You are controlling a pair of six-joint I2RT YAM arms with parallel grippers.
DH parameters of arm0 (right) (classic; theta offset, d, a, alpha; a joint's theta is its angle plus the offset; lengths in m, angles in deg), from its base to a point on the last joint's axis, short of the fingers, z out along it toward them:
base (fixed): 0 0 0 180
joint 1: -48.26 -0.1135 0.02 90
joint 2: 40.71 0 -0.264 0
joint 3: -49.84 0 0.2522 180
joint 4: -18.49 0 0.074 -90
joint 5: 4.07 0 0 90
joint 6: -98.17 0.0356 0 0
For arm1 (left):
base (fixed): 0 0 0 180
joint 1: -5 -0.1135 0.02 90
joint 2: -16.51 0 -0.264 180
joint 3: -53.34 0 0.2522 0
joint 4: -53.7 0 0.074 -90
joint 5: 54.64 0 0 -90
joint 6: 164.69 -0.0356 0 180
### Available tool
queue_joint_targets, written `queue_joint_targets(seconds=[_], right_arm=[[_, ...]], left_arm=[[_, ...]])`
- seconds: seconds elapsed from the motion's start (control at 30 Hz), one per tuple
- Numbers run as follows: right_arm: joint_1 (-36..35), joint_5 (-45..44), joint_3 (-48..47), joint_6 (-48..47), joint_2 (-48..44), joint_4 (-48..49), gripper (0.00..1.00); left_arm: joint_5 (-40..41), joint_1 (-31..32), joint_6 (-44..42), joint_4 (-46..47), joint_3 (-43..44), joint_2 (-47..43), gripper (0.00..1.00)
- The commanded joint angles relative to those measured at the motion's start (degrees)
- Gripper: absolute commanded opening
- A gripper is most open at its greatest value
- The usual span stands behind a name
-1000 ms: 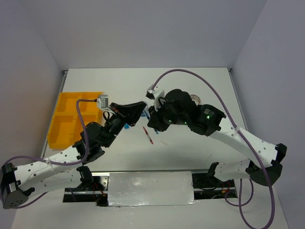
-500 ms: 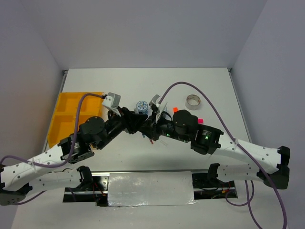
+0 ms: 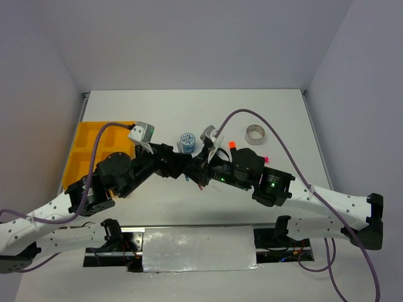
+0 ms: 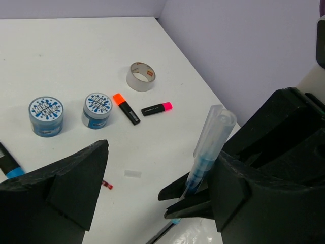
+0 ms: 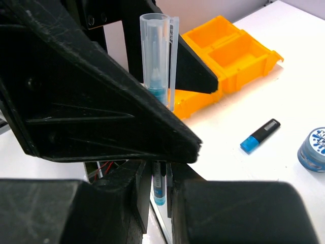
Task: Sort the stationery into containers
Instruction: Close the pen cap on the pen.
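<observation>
Fingers [image 5: 228,213] of right gripper [image 5: 160,178]: clamped on blue pen [image 5: 158,56], which is held upright, clear cap uppermost, over the centre of the table [image 3: 283,113]. Left gripper [image 4: 160,157]: spread wide, its jaws set either side of the pen (no contact is seen). Both grippers were already together a second ago; a handover is judged under way, the tray [image 3: 88,157] lying on the left arm's side. Tape ring [image 4: 141,76] and rolls [image 4: 97,109] remain unsorted beyond.

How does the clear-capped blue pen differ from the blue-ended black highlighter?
The thin blue pen with a clear cap stands upright, pinched in the right end effector; the stubby black highlighter with a blue end lies flat on the white table. The pen is slender, the highlighter thick. Both show blue.
</observation>
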Motion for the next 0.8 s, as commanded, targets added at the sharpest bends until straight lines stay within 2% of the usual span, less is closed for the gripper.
queue_joint_targets(seconds=[0.0,0.3,0.77], right_arm=[[-0.17,-2.37,0.08,0.6,-1.63,6.95,0.0],[-0.52,-1.41,-0.44,1.04,0.39,4.85,0.0],[-1.84,-2.73,-1.59,1.83,2.59,2.47,0.0]], left_arm=[[0.77,0.32,-2.23,-3.66,2.03,-1.91,0.88],[2.01,0.32,-4.16,-1.29,3.79,-5.08,0.87],[2.28,0.32,-6.63,2.58,7.39,-2.01,0.76]])
